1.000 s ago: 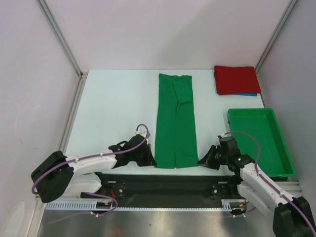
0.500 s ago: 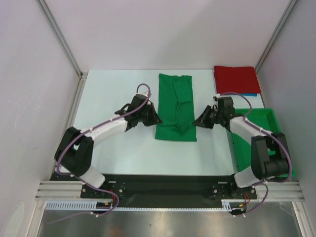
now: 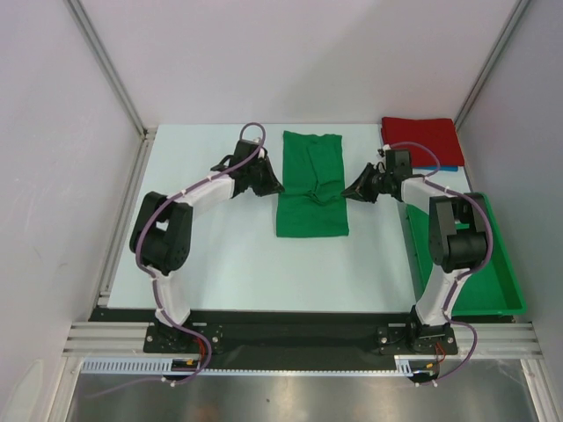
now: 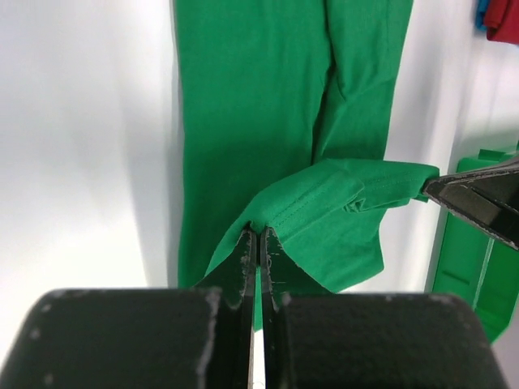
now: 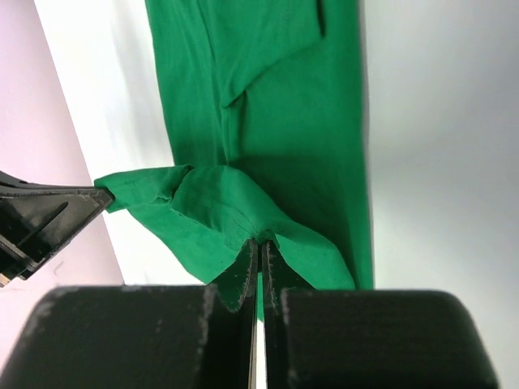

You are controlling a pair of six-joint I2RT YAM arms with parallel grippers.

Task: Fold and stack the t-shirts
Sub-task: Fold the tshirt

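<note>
The left gripper has its jaws pressed tight on a pinch of the green t-shirt at its hem. The right gripper is clamped the same way on the opposite corner of that hem. Between the two pairs of jaws the raised hem hangs in a loose fold. Ahead of and below them the rest of the shirt lies flat on the white table. Behind the right jaws, towards the far corner, a folded red t-shirt rests on a blue t-shirt, with a green bin nearer that arm's base.
</note>
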